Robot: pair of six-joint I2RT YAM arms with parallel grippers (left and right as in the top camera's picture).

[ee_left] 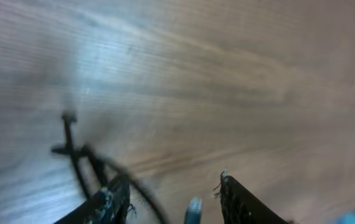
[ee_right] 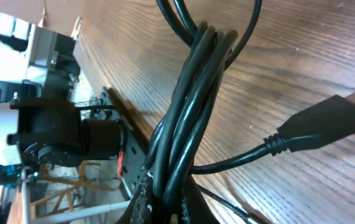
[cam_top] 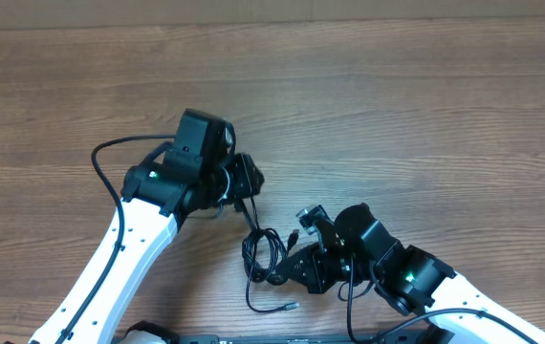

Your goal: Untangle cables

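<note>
The right end effector [ee_right: 165, 208] is clamped on the cables [cam_top: 263, 256], which hang in one tangle above the counter [cam_top: 425, 105] between the arms. The left end effector [ee_left: 172, 190] has its jaws apart around one loose strand, pinching nothing yet. It should take only that strand, near its plug, and draw it out slowly against the right's hold. I count one tangle, about four strands side by side, one blue-tipped USB plug [ee_right: 333, 118] and two end effectors.
</note>
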